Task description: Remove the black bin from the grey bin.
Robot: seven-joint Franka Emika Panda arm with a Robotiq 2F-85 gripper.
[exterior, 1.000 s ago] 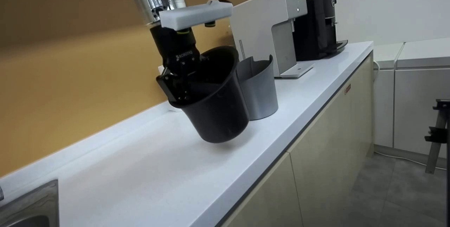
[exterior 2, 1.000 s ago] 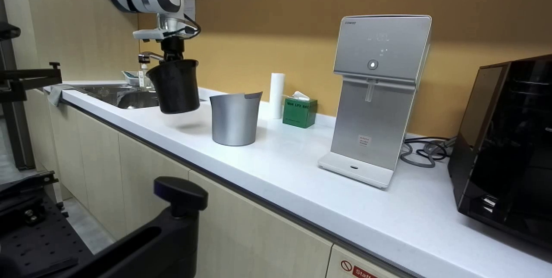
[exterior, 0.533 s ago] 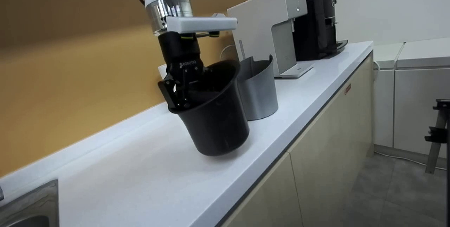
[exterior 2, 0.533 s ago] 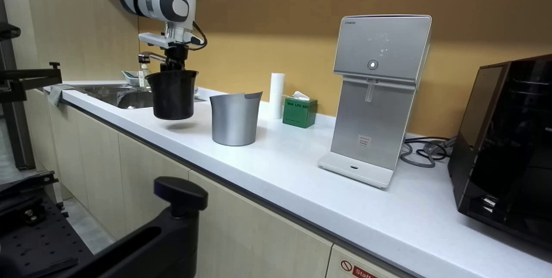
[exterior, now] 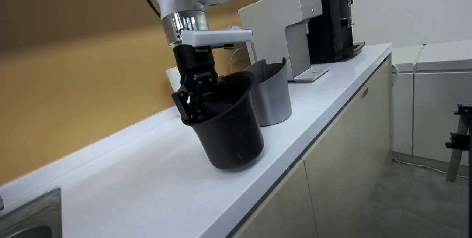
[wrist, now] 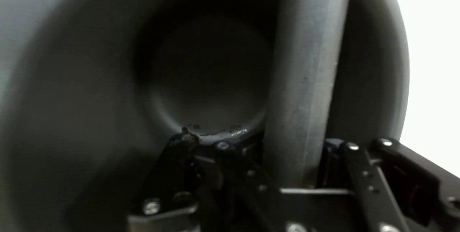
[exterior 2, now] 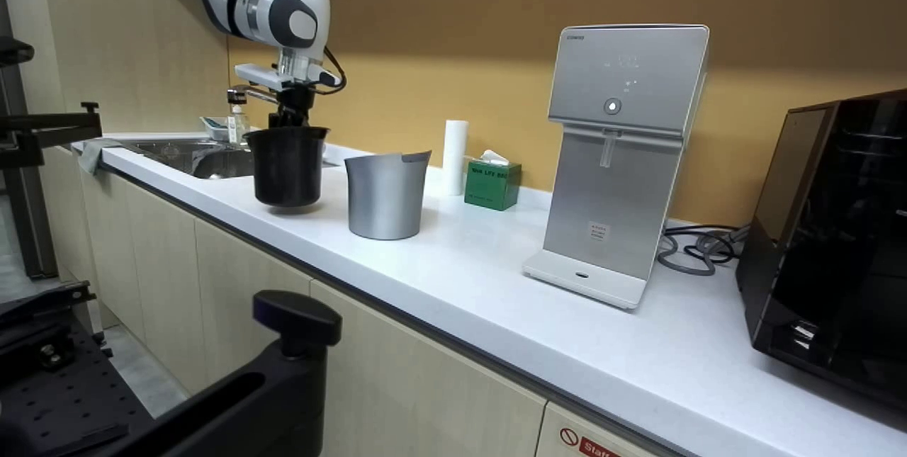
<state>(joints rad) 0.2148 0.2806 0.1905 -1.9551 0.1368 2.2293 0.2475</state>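
Our black two-fingered gripper (wrist: 293,163) is clamping the round matte-black plastic bin (exterior: 236,138) by its grey inner bar (wrist: 302,81); releasing before it is sitting flat, we could be toppling it

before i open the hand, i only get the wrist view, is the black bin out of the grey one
Observer: It is: in an exterior view, white counter shows between the black bin and the grey bin.
Operator: is it down on the counter
Observer: Very near it, but I can't tell whether they touch.
Operator: what's on its side away from the grey bin
Observer: The sink, farther along the counter.
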